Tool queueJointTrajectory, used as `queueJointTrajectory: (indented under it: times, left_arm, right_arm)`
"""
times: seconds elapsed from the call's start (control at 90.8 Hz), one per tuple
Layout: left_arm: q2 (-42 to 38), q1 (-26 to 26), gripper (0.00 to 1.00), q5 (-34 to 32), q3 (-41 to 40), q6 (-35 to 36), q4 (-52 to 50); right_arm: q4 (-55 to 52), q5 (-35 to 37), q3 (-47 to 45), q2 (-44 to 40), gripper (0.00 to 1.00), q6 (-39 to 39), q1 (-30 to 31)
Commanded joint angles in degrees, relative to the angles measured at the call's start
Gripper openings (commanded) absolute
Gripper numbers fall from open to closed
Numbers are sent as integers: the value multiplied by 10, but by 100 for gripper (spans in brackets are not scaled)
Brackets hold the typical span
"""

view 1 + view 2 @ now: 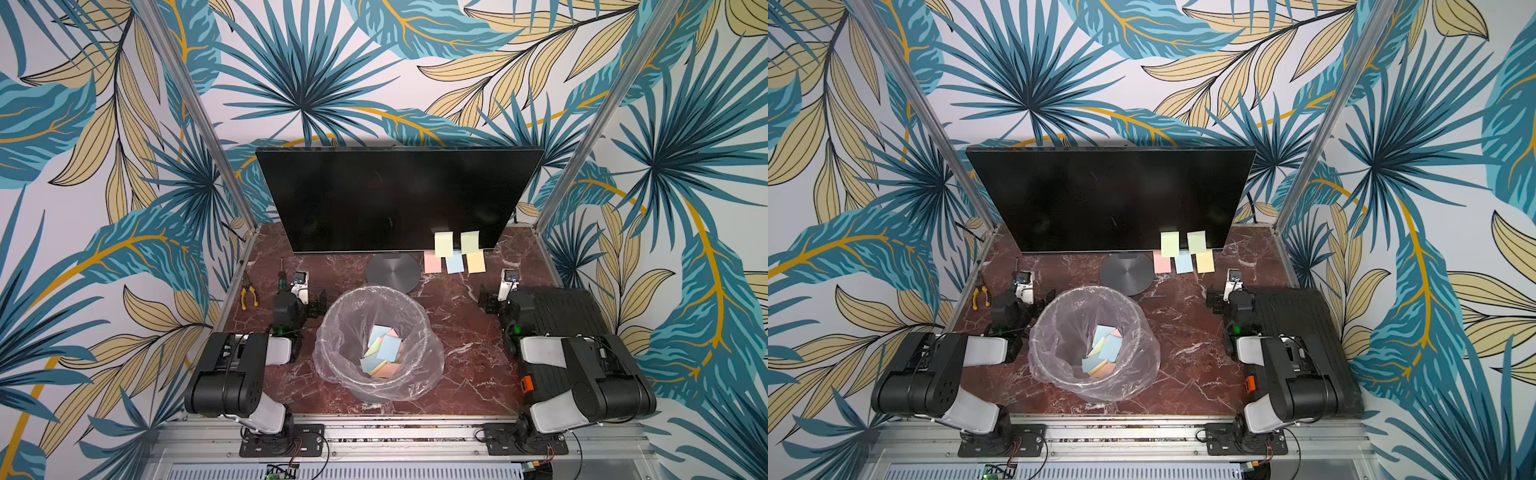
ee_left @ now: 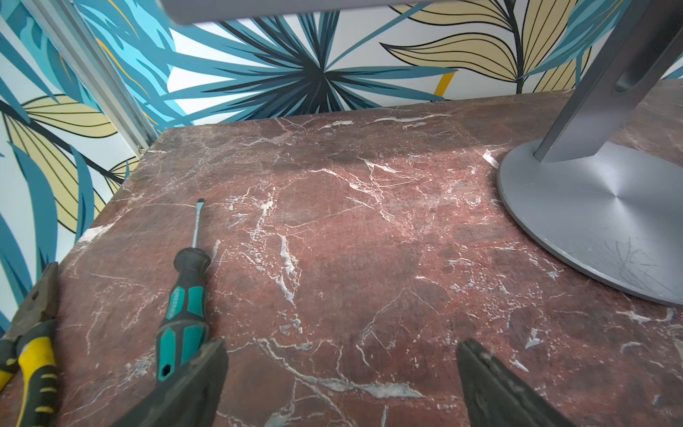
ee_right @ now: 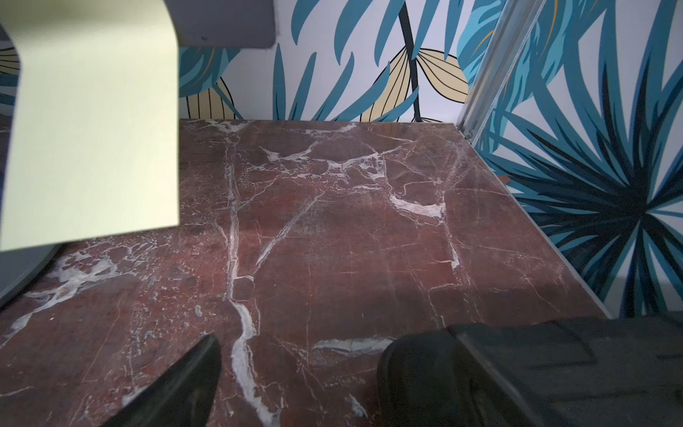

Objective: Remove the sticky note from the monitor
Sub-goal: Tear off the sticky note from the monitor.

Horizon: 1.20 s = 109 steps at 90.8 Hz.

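Note:
The monitor [image 1: 395,195] stands at the back of the table on its round grey base [image 1: 392,272]. Several sticky notes cluster at its lower right corner: two pale green ones [image 1: 444,244] on the screen, with pink [image 1: 433,262], blue [image 1: 454,262] and yellow [image 1: 476,262] ones hanging below the bezel. In the right wrist view a pale yellow note [image 3: 92,129] hangs close ahead. My left gripper [image 1: 318,303] [image 2: 340,355] rests low, left of the bin, open and empty. My right gripper [image 1: 488,302] [image 3: 303,351] rests at the right, open and empty, short of the notes.
A bin lined with clear plastic [image 1: 332,332] stands between the arms and holds several discarded notes. Yellow-handled pliers [image 1: 249,293] and a teal screwdriver [image 2: 184,295] lie at the left. A black ribbed block [image 1: 569,307] sits beside the right arm.

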Motion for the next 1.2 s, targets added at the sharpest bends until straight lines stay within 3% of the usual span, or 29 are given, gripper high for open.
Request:
queueJointTrajectory:
  times: [0.0,0.925,0.98,1.091,1.19]
  left_arm:
    - [-10,-4,100,-6,18,3,-3]
    - [-22,-6,100,2,24,9,-18]
    - [-55,-4,100,14,38,9,-65]
    - [-130,1,100,34,132,56,-318]
    - [-189,14,100,40,197,78,-501]
  right_arm:
    - [12,-4,-2,2,99,6,-1]
    - [12,-4,-2,2,100,7,-1]
    - [11,-5,-1,3,100,7,-1]
    - [20,0,-4,-4,100,4,-1]
    - [-92,31,4,-117,100,27,5]
